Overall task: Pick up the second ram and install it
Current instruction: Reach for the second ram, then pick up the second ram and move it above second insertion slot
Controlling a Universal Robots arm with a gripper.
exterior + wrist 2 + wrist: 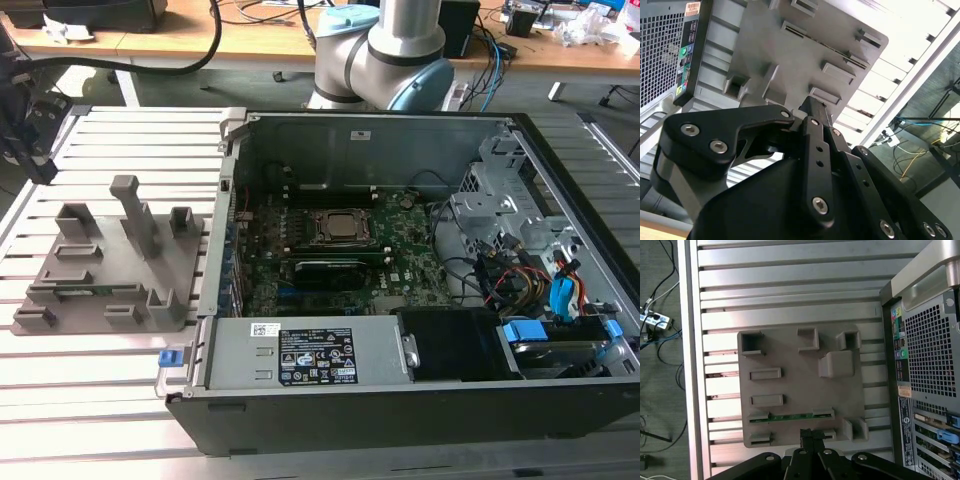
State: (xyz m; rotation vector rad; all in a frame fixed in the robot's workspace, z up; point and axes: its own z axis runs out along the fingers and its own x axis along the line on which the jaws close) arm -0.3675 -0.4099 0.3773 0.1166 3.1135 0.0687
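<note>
Hand (810, 433) pressed together, empty, hanging near ram stick (790, 416) seated in grey fixture (115, 262) at the exterior view's left. Risk of jabbing and chipping stick if lowered unopened or off-line.

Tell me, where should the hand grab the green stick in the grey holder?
Probably the long middle of the green stick, pinching its two flat faces from straight above. It seems to stand on its thin edge in the grey holder, with holder blocks at both ends, so only the top middle is free. The hand hangs near it.
</note>
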